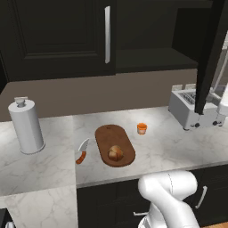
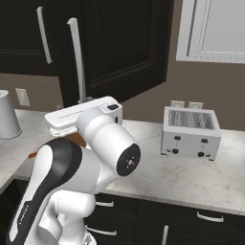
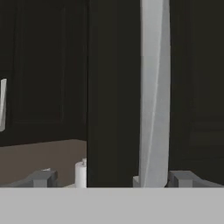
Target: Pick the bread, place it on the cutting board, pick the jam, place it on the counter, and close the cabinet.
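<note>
Against the dark cabinet [image 3: 113, 87], hand [image 3: 113, 178] fingers spread wide, gripping nothing.

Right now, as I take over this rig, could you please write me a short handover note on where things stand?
Gripper: close up against the edge of the open cabinet door, beside its silver bar handle; the fingers are wide open.
Bread: lying on the cutting board. Done.
Jam: standing on the counter, just right of the board and apart from it. Done.
Cabinet: right door swung open, left door shut.
Left to do: push the open door closed.
</note>
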Available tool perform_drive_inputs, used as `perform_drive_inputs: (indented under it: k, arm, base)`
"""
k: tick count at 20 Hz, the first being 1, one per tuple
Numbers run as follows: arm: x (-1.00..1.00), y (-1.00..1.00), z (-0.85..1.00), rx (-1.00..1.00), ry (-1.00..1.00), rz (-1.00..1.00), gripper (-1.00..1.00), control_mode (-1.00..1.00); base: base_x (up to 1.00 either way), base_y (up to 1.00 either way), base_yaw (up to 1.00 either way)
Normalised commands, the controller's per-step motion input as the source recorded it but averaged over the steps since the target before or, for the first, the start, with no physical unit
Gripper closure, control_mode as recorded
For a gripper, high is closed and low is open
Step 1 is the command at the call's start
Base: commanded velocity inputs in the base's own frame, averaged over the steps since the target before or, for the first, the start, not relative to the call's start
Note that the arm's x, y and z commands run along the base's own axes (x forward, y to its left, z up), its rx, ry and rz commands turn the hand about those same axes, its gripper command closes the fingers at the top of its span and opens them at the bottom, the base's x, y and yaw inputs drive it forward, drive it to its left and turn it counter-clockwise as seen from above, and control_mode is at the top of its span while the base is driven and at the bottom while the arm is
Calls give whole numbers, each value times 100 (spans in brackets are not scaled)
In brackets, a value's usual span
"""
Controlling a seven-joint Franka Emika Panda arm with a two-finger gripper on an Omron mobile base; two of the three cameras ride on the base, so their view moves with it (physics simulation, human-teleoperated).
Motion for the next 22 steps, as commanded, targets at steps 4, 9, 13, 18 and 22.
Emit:
perform_drive_inputs:
  k: [4, 9, 13, 18, 22]
  arm:
    - [0, 42, 4, 0, 1, 4, -100, -100]
    - [7, 42, 7, 0, 2, 6, -100, -100]
    - [12, 37, 12, 0, 0, 5, -100, -100]
    - [17, 32, 16, 0, 3, 2, -100, -100]
    - [14, 32, 15, 0, 7, 0, -100, -100]
  base:
    - [0, 0, 0]
    - [0, 0, 0]
    - [0, 0, 0]
    - [0, 0, 0]
    - [0, 0, 0]
